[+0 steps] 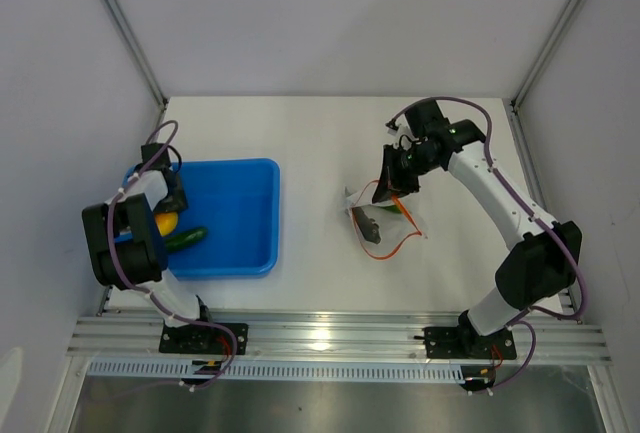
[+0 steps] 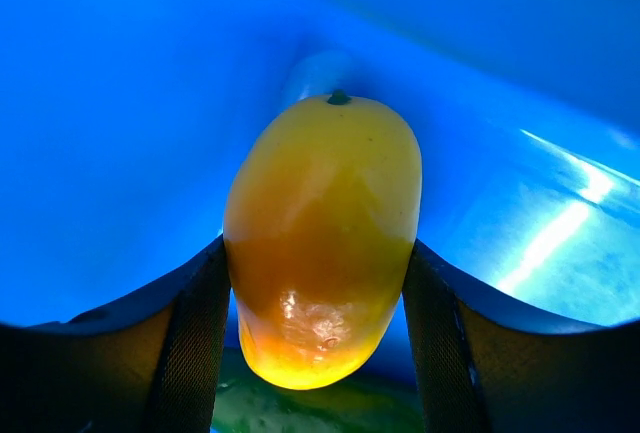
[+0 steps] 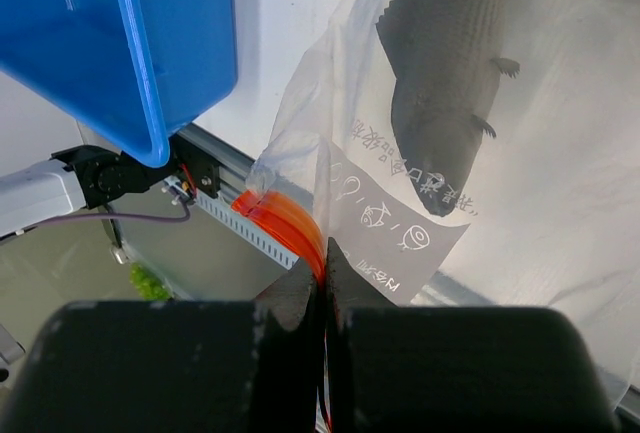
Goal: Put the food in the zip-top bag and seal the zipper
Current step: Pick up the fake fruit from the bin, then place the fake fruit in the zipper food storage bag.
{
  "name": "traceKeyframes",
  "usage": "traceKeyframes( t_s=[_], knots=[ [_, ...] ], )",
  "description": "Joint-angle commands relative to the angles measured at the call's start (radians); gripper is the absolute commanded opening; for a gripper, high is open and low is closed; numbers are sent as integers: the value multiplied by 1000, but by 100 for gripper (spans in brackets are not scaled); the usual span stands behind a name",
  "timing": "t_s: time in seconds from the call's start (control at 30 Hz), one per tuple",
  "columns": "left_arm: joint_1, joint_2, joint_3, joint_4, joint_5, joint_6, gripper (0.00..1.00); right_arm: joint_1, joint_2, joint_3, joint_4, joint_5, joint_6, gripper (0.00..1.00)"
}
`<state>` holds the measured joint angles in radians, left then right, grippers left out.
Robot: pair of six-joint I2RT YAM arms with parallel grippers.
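Squeezing the rounded yellow-orange piece (image 2: 322,203) between the narrowed fingers (image 2: 190,343) of the left gripper (image 2: 318,253), with the stem end at twelve o'clock in the wrist view. Holding it low inside the blue tray (image 1: 245,178), over at nine o'clock on the table (image 1: 320,143), with a green piece (image 1: 187,238) lying just beside at four o'clock of it; touching or not, impossible to tell.

Pinching, meanwhile, the orange-red zipper (image 3: 275,218) of the zip-top bag (image 3: 560,183) in the tightly closed right gripper (image 3: 322,273), out at three o'clock from the tray and well apart from it. Showing a dark fish-shaped piece (image 3: 450,73) already lying inside the clear film, beside a printed label (image 3: 400,223).

Standing, by this reading, at the pick-up stage, with the lift out of the tray and the crossing to the bag not yet done.

Risking a slip of the smooth, rounded piece out of a grip bearing only on its curved flanks, most likely while clearing the tray wall. Risking also a poor mouth at the bag: pinching the strip at one point only, and so perhaps leaving the rest of the opening slack, inviting a push against the film instead of a clean drop inside. Risking, finally, dragging the light bag across the table during insertion, or spilling the fish-shaped piece by tilting the mouth downward.
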<state>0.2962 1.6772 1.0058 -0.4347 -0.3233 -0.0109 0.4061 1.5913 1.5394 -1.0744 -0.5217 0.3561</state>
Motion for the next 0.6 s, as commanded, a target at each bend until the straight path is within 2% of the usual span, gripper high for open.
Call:
traceKeyframes(
  t_s=[0.0, 0.13, 0.33, 0.57],
  knots=[
    [9, -66, 11, -29, 49, -23, 17, -4, -45, -5, 42, -1, 20, 0],
    [-2, -125, -31, -64, 53, -69, 1, -6, -44, -9, 56, -8, 27, 0],
    [-31, -284, -143, -88, 108, -153, 1, -3, -63, -36, 74, -6, 23, 0],
    [-134, -539, -220, -182, 193, -215, 1, -1, -47, -24, 76, -20, 21, 0]
  ],
)
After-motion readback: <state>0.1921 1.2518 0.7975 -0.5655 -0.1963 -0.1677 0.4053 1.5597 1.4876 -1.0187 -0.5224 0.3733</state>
